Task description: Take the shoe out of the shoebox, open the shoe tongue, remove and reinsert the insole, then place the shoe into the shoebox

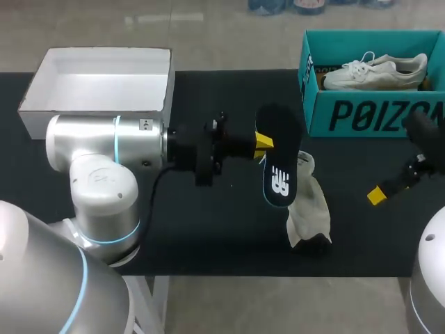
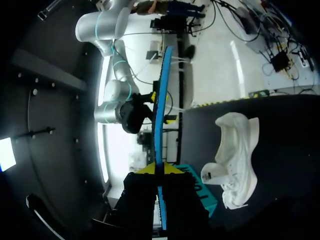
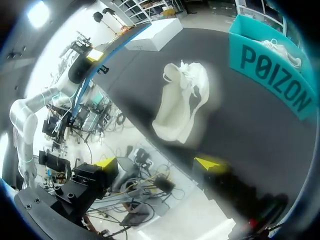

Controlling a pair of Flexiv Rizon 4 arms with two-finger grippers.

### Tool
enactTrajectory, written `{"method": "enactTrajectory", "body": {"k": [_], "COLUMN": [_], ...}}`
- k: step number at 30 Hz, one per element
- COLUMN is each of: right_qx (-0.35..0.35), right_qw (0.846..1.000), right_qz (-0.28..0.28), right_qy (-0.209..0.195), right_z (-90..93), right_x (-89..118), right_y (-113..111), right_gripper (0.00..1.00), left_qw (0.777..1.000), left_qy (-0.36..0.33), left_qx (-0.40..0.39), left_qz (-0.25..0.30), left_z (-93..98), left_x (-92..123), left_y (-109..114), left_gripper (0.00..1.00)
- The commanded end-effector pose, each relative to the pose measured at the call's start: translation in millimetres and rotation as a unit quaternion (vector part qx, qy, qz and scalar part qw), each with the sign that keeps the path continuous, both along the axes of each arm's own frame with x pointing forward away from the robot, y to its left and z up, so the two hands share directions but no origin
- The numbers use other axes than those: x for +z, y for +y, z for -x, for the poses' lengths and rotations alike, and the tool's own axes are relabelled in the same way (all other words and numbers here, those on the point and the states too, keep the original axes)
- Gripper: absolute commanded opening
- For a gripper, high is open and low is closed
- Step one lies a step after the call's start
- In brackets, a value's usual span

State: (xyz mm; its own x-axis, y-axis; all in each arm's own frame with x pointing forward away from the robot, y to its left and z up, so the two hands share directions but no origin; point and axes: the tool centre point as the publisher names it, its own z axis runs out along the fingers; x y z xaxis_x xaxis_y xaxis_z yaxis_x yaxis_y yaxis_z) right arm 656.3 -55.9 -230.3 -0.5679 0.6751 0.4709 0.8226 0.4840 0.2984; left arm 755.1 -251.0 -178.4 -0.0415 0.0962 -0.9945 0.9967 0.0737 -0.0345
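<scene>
A: Where do we have the insole?

B: Our left gripper is clamped on the insole, with a yellow tip pressing it from each side. From our left wrist we see it edge-on, a thin blue strip running straight out from between the fingers. It hangs above the black table, its dark face with the white logo turned up toward the head camera.

A: And the shoe?

B: The white shoe is out of the teal shoebox. It lies on the table near the insole's nearer end and, seen from our left wrist, apart from it. Neither of our grippers holds it.

A: What about our right side?

B: Our right gripper has its fingers spread wide with nothing between them. It hovers near the table's right side, in front of the shoebox and apart from the shoe.

A: Anything else on the table?

B: We see a second shoe, also white, lying inside the shoebox, and an open white box at the far left corner
</scene>
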Motion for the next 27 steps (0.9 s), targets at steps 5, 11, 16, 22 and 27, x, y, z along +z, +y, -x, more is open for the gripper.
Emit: {"method": "enactTrajectory", "body": {"k": [5,11,16,22,27], "right_qx": [-0.002,-0.002,-0.002,-0.002,-0.002], "right_qw": [1.0,1.0,1.0,1.0,1.0], "right_qz": [0.013,0.013,0.013,0.013,0.013], "right_qy": [-0.017,-0.017,-0.017,-0.017,-0.017], "right_z": [20.1,20.1,20.1,20.1,20.1], "right_x": [11.8,11.8,11.8,11.8,11.8], "right_y": [-3.1,-3.1,-3.1,-3.1,-3.1], "right_gripper": [1.0,1.0,1.0,1.0,1.0], "left_qw": [1.0,0.999,0.999,0.999,0.999], "left_qy": [0.005,0.008,0.008,0.008,0.008], "left_qx": [-0.002,0.021,0.021,0.021,0.021], "left_qz": [-0.003,-0.025,-0.025,-0.025,-0.025], "left_z": [3.3,2.4,2.4,2.4,2.4], "left_x": [-1.4,-2.8,-2.8,-2.8,-2.8], "left_y": [-5.5,-5.7,-5.7,-5.7,-5.7], "left_gripper": [0.0,0.0,0.0,0.0,0.0]}}
